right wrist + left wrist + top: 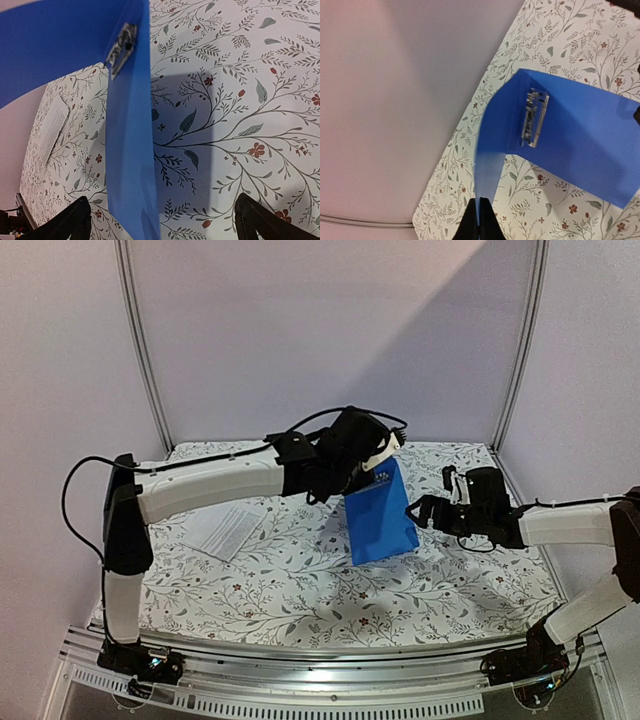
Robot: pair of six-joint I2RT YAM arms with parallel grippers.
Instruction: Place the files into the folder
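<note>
The table, under a floral cloth, spreads out below both tools. The folder sits between them, beneath the left gripper and just ahead of the right gripper.

The folder stands half open. Its lower cover stands near-upright, clear of the cloth, running away from the left gripper. Its upper cover rises from the spine up to that gripper's fingertips. The left gripper's jaws are pressed together on the free edge of the upper cover, pinching it. This grip looks meant to swing the cover up and expose the inside, so that sheets can go in.

The files lie flat on the cloth, well apart from the folder, below the left forearm and far beyond the right gripper's reach across the folder. Neither tool touches them, so loading is not yet begun.

The ring mechanism sits on the lower cover near the spine, in plain sight ahead of the left gripper now that the cover is lifted.

The right gripper has its fingers spread wide, with the near edge of the lower cover between them. It grips nothing. It is probably waiting to steady the folder or take over the cover. Whether it touches the folder I cannot tell.
</note>
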